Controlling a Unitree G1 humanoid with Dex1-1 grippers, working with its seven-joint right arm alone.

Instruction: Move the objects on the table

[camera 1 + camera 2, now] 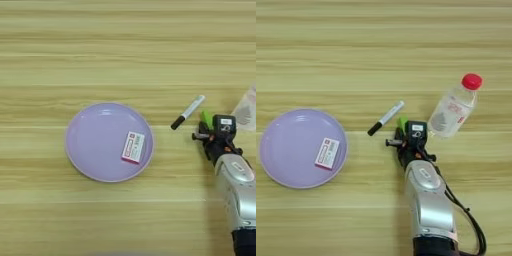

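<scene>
Right gripper (402,131) over green bar (402,122), jaws state unclear. Marker (386,118) just left, bottle (453,107) right. Red-white box (327,153) on lavender plate (286,150), worktop (381,45).

I see even, bright, soft light over the table (100,50); a pale glare patch sits on the plate (102,112) rim at 12 o'clock; shadows faint.

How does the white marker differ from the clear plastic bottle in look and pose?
The white marker is thin and opaque with a black cap, while the clear plastic bottle is much thicker, see-through and has a red cap. The marker's cap points toward the lower left; the bottle's cap points toward the upper right. Both lie on the table at a similar slant, left and right of the right gripper.
</scene>
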